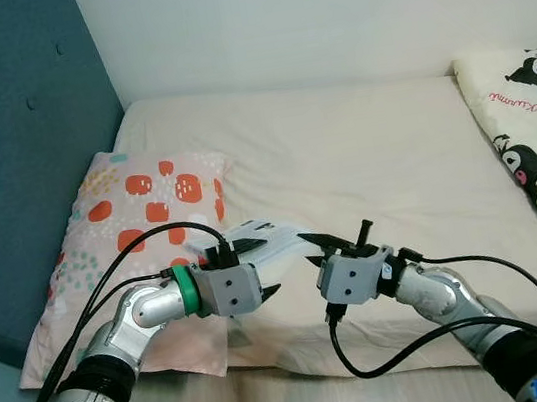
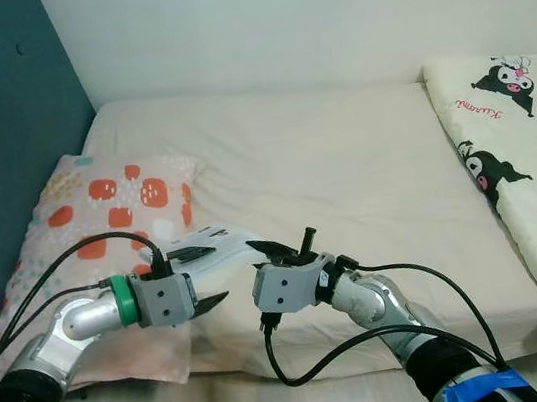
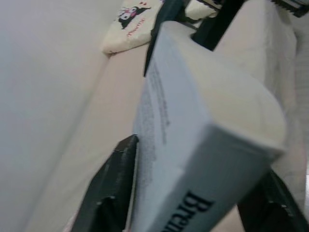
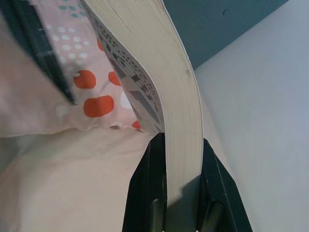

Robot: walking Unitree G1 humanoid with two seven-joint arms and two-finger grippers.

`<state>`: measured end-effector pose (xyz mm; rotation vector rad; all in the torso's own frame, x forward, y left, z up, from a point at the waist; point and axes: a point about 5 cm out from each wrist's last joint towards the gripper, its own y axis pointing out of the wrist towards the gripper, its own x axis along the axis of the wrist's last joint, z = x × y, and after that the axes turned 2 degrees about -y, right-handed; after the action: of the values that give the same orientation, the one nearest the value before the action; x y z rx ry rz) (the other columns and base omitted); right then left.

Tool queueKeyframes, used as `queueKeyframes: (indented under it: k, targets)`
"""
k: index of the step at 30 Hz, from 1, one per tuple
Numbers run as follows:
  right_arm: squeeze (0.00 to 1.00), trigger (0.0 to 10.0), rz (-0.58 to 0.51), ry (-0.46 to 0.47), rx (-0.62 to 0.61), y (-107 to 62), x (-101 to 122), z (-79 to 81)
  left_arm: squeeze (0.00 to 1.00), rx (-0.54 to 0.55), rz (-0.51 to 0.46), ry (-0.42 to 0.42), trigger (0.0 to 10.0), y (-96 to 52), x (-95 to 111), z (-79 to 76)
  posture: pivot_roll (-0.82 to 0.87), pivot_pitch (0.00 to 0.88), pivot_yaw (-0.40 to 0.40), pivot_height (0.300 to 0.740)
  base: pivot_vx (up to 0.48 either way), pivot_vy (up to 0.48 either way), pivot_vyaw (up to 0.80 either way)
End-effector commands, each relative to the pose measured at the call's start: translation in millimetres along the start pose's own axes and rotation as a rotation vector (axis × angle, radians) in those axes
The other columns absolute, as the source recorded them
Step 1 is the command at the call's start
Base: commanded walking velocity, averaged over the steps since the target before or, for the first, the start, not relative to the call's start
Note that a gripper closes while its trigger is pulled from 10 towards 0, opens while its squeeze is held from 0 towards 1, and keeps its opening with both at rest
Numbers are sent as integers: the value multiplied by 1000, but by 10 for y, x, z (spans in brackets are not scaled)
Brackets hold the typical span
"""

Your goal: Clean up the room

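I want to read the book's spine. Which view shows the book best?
The left wrist view: the book is close, spine lettering partly visible. The right wrist view shows its page edge; the eye views show it small between both tools.

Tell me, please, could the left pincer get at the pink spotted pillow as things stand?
Probably not yet: the left pincer is open around the white paperback book, pinched by the right pincer, beside the pink spotted pillow.

Two silver jointed arms with black segmented forearm sleeves, a green ring behind the grey boxy wrist block of the left gripper [image 1: 258, 263], blue tape low on the right arm, looping black cables, dark round screw holes, and long black tapered fingers on the right gripper [image 1: 308, 248].
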<state>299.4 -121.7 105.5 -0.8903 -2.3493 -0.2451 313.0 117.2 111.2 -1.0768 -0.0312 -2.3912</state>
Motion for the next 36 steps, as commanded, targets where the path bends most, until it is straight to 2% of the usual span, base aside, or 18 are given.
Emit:
queueKeyframes:
  k: [1, 29, 31, 32, 33, 36]
  targets:
    - [0, 10000, -60, -2, -16, 55, 103, -18, 0, -19, -16, 4, 0, 52, 39, -35, 5, 87, 38, 740, 0, 0, 0]
    - [0, 10000, -53, 1, -30, 51, 92, -30, 0, 97, -20, -40, 0, 55, 48, 33, 8, 93, 40, 740, 0, 0, 0]
    - [0, 10000, -47, 32, -39, 47, 81, -38, 0, 104, -22, -44, 0, 54, 49, 38, 9, 94, 39, 740, 0, 0, 0]
    - [318, 10000, -45, 55, -55, 47, 75, -55, 0, 107, -23, -45, 0, 53, 50, 41, 9, 94, 39, 740, 0, 0, 0]
    - [1000, 10000, -43, 75, -69, 48, 72, -72, 0, 109, -25, -46, 0, 51, 52, 45, 9, 94, 39, 740, 0, 0, 0]
    - [1000, 10000, -38, 86, -84, 51, 65, -102, 0, 114, -25, -50, 0, 44, 51, 49, 9, 93, 39, 740, 0, 0, 0]
